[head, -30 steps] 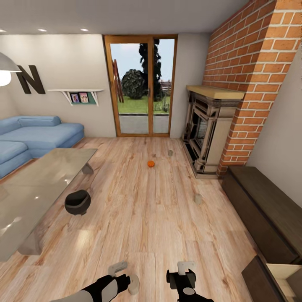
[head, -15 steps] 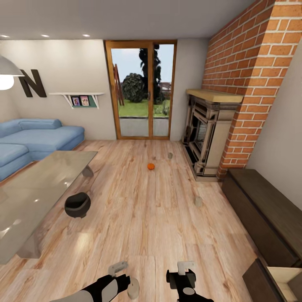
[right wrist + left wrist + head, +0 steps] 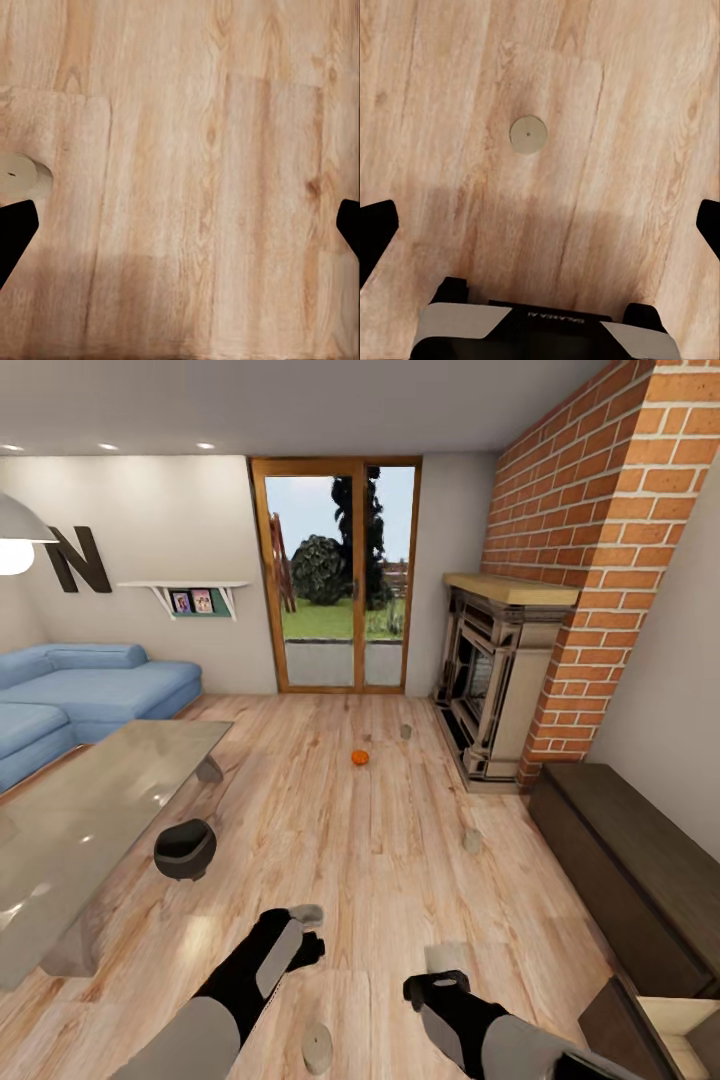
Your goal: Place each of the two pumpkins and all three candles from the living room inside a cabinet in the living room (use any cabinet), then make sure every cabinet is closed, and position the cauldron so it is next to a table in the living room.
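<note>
Jaws of both arms, spread wide and empty, have swung forward over the floor (a second ago tucked low), the left above a candle, likely the next pickup.

Light wood plank floor all the way through, pale walls, recessed ceiling spots. Wood-framed glass doors at the back look out on grass and a tree. Brick chimney on the right over a stone fireplace. Blue sofa on the left, glass table in front of it, a big "N" and a small shelf on the wall.
</note>
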You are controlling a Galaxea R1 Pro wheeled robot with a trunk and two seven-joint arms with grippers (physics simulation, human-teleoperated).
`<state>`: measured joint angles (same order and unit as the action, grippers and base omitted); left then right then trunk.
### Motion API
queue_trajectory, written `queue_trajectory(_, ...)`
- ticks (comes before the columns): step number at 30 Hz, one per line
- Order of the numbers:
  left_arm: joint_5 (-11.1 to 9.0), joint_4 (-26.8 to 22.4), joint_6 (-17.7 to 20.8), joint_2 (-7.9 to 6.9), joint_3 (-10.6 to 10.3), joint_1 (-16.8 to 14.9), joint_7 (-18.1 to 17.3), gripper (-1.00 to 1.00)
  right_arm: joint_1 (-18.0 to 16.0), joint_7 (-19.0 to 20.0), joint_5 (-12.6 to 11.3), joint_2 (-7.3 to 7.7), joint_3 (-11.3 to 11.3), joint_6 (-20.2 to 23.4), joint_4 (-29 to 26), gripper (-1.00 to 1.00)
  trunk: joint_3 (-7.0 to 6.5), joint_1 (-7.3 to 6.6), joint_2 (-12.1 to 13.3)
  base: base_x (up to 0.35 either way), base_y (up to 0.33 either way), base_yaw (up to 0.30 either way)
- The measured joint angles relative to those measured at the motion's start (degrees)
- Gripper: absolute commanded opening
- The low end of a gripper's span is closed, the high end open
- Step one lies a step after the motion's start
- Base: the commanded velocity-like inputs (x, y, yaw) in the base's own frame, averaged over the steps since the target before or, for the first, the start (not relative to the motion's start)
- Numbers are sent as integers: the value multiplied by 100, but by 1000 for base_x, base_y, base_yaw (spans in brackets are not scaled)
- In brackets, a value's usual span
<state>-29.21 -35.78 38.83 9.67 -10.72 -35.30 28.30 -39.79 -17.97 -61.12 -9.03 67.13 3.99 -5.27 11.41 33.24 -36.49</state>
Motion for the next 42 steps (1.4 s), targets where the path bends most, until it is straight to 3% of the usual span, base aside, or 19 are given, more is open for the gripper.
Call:
queue_trajectory(3, -21, -568, 466, 32, -13, -45, 459, 100, -437, -4, -25, 32, -84, 742, 0, 100, -1, 0, 0, 0, 0, 0)
queue_trajectory(6, -37, -656, 903, 32, 5, -270, 875, 100, -768, -15, -82, 34, -193, 1341, -12, 100, -1, 0, 1, 0, 0, 0)
queue_trajectory(10, -161, -500, 1250, 32, 23, -563, 1178, 100, -1000, -12, -105, 41, -252, 1979, -139, 100, 0, 0, 1, 0, 0, 0)
queue_trajectory(11, -268, -349, 1342, 32, 27, -711, 1260, 100, -1078, -4, -109, 50, -282, 2241, -257, 100, 0, 0, 1, 0, 0, 0)
queue_trajectory(15, -545, 256, 1455, 32, 34, -1132, 1361, 100, -1178, 7, -118, 77, -497, 2578, -476, 100, 0, 0, 1, 0, 0, 0)
queue_trajectory(21, -730, 985, 1511, 32, 41, -1647, 1390, 100, -1217, 6, -113, 160, -818, 2707, -565, 100, 1, 0, 1, 0, 0, 0)
queue_trajectory(26, -782, 1261, 1499, 32, 52, -1884, 1395, 100, -1225, 14, -116, 496, -912, 2737, -656, 100, 1, 0, 1, 0, 0, 0)
queue_trajectory(31, -783, 1313, 1243, 32, 67, -1931, 1376, 100, -1226, 13, -126, 660, -946, 2755, -750, 100, -1, 0, 1, 0, 0, -21)
queue_trajectory(42, -1019, 1333, 953, 32, 70, -1941, 1361, 100, -1226, 13, -130, 696, -953, 2755, -763, 100, -62, 0, 1, 0, 0, -172)
